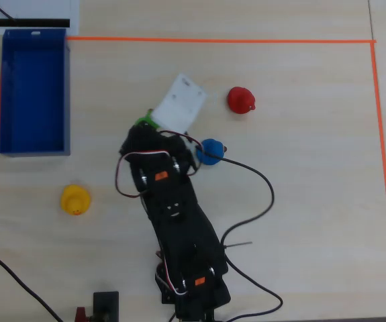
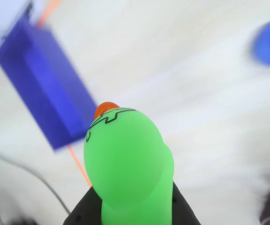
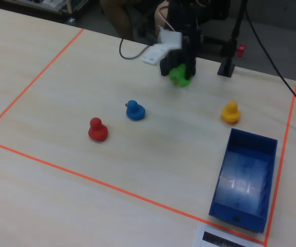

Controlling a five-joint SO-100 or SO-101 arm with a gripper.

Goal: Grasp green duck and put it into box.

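**Duck in the grip, carry to the box under way**

Go left to right across the overhead view. At the far left you have the box (image 1: 33, 94), empty, lying along the orange tape border (image 1: 219, 41). Below it and a little to the right sits the yellow duck (image 1: 75, 200), out of your way. Next comes the green duck (image 1: 145, 122), only a sliver showing past the arm; the tool (image 1: 149, 127) is pinching it, and the wrist view shows the green duck (image 2: 125, 164) held between the dark fingers (image 2: 81, 213), beak toward the box (image 2: 45, 86). In the fixed view the green duck (image 3: 179, 75) looks lifted clear of the worktop (image 3: 163, 154). Farther right stand the blue duck (image 1: 211, 151) and the red duck (image 1: 241, 100), both behind your path.

You appear to be mid-transport. Next, swing left until the duck hangs over the tray's inside, then spread the tool.
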